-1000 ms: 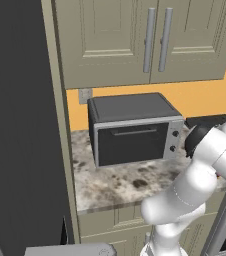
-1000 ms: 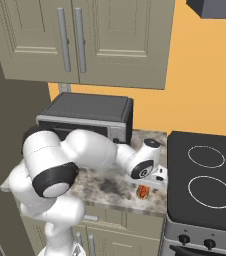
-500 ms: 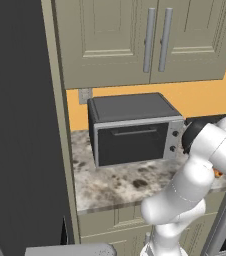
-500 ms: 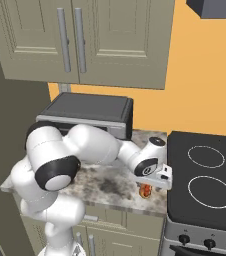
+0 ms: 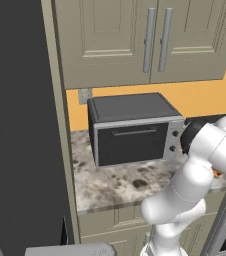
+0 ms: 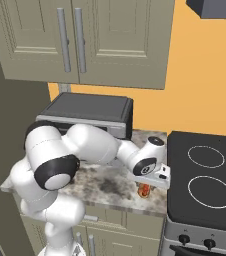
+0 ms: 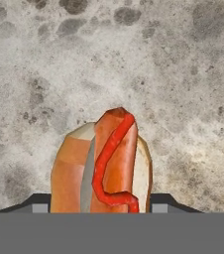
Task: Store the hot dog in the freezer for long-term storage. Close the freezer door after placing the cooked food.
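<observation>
The gripper [image 7: 101, 208] pinches the hot dog [image 7: 101, 161] on the counter [image 7: 44, 74], its long axis running straight away from the hand between the fingertips [image 7: 39, 202].

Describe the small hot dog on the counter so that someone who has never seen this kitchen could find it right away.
Start at the black toaster oven under the beige wall cabinets, then follow the speckled stone counter toward the black stovetop. Near the counter's front edge beside the stove, the hot dog, an orange-red sausage in a tan bun, sits between the fingers of the gripper, the one brightly coloured item there.
</observation>
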